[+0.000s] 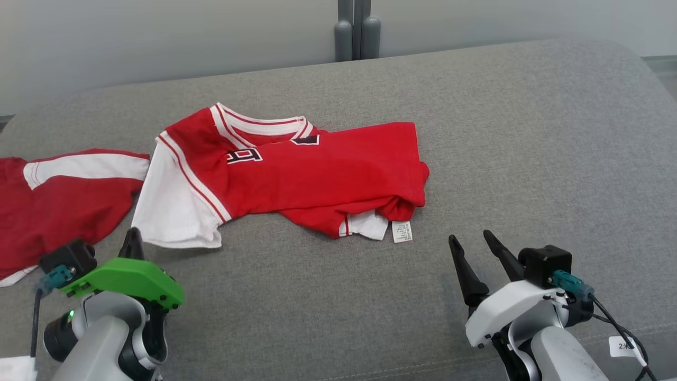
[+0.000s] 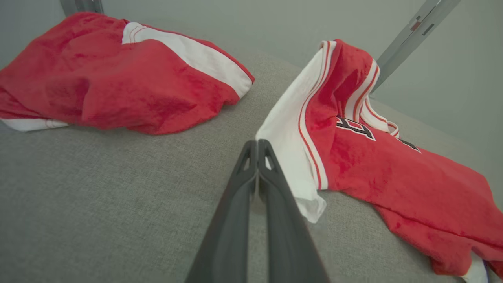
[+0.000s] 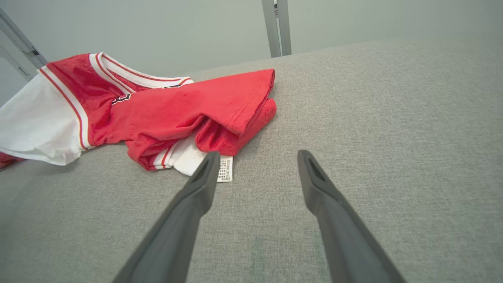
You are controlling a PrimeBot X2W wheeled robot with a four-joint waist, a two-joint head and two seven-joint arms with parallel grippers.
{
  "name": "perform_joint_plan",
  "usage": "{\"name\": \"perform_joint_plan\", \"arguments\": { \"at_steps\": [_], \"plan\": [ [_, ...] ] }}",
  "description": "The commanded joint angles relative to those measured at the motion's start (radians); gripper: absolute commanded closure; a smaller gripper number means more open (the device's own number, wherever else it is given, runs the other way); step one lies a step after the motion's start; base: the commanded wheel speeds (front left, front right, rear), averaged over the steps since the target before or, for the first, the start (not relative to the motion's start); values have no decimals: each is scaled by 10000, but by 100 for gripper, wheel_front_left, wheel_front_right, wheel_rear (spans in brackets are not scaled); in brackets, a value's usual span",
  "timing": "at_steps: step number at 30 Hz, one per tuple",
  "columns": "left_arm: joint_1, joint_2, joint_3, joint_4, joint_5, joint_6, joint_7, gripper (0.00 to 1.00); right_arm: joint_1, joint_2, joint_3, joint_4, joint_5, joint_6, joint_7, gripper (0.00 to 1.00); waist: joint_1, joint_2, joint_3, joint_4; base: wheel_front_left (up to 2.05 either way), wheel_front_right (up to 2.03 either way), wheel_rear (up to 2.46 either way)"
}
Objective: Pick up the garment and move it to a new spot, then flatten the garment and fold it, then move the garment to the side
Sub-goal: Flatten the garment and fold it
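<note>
The garment [image 1: 317, 174] is a red jersey with white sleeves and a striped collar, lying crumpled across the middle of a grey cushion. It also fills the right of the left wrist view [image 2: 393, 177]. My left gripper [image 1: 132, 235] is shut, and its tips [image 2: 257, 144] are right at the near corner of the white sleeve [image 2: 290, 157]; the cloth is pinched between them. My right gripper [image 1: 470, 239] stands open above bare cushion, a little short of the garment's bunched hem [image 3: 220, 133] and its white label [image 3: 225, 169], with nothing between the fingers [image 3: 259, 155].
A second red and white garment [image 1: 63, 206] lies at the left edge, also seen in the left wrist view [image 2: 110, 78]. The grey cushion [image 1: 529, 159] stretches bare to the right. A grey post [image 1: 357, 32] stands against the wall behind.
</note>
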Motion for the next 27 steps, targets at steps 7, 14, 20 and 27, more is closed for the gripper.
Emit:
{"name": "perform_joint_plan", "arguments": {
  "at_steps": [7,14,20,27],
  "plan": [
    [936,-43,256,-225,-410,449,-16,100,166,-20,-43,-247,-98,1,162,0,0,0,-122,105,0,0,0],
    [1284,-598,698,-411,-917,294,-381,0,331,-19,-220,-350,-141,1,188,0,0,0,-148,138,0,0,0],
    [1730,-1078,1606,-920,-1448,-746,-801,0,449,-17,-430,-419,-182,1,236,0,0,0,-261,363,0,0,0],
    [2457,-1693,2849,-2066,-454,-1862,-914,0,621,-20,-679,-514,-205,1,300,0,0,0,-445,794,0,0,0]
  ]
}}
